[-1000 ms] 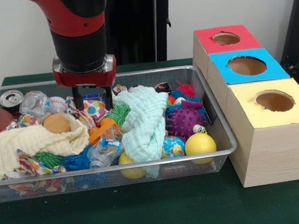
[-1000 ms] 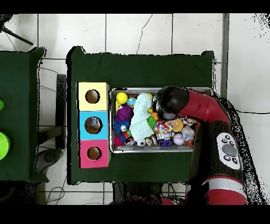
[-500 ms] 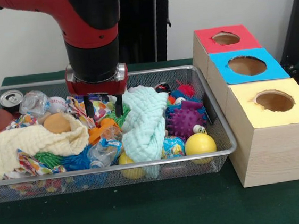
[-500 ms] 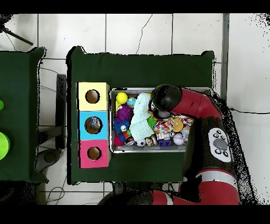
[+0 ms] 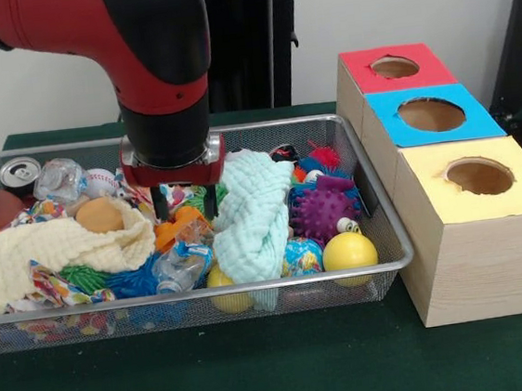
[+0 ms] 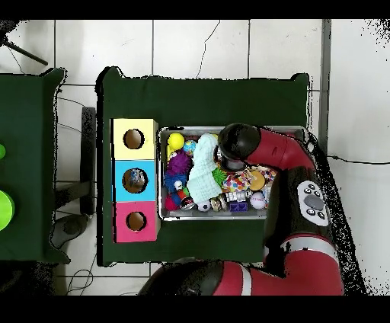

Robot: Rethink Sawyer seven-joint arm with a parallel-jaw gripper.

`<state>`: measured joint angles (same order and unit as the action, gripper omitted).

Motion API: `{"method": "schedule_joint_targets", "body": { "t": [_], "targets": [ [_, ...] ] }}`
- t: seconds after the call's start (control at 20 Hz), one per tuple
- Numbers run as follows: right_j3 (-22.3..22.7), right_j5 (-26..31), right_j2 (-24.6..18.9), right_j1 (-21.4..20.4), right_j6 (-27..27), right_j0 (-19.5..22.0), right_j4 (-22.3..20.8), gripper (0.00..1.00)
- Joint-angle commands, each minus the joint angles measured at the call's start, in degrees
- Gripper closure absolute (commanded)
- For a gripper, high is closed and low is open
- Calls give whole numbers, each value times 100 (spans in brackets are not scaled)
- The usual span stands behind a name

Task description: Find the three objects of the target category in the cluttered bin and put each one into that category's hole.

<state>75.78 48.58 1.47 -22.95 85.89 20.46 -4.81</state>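
Bin [image 5: 392, 238]: a wire-mesh tray on green cloth, heaped with soft and rubbery clutter. Gripper [image 5: 185, 205] stands lowered into the middle of the heap, its two dark fingers [image 5: 160, 206] parted with a clear gap, straddling an orange toy [image 5: 178, 225] and a green spiky ball [image 5: 207, 199]; nothing is clamped. Beside it lie a folded mint waffle cloth [image 5: 256, 217], a cream cloth [image 5: 52, 250], a purple knobbed ball [image 5: 323, 210], a smooth yellow ball [image 5: 349, 251] and a can [image 5: 19, 172]. Three wooden boxes with round holes, topped yellow [image 5: 479, 175], blue [image 5: 431, 114] and red [image 5: 394, 67], adjoin the bin.
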Motion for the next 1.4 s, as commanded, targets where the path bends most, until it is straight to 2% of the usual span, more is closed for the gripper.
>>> {"method": "schedule_joint_targets", "body": {
  "t": [0.05,0.3,0.5,0.6,0.75,1.4],
  "targets": [
    [71,-436,-257,271,1002,151,218,0],
    [136,-493,-228,213,1030,134,219,0],
    [374,-920,-368,267,1043,238,280,0],
    [300,-908,-344,336,1070,209,284,0],
    [424,-1045,-311,286,1150,188,305,0],
    [458,-1288,-416,449,1011,267,381,0]
  ]
}}
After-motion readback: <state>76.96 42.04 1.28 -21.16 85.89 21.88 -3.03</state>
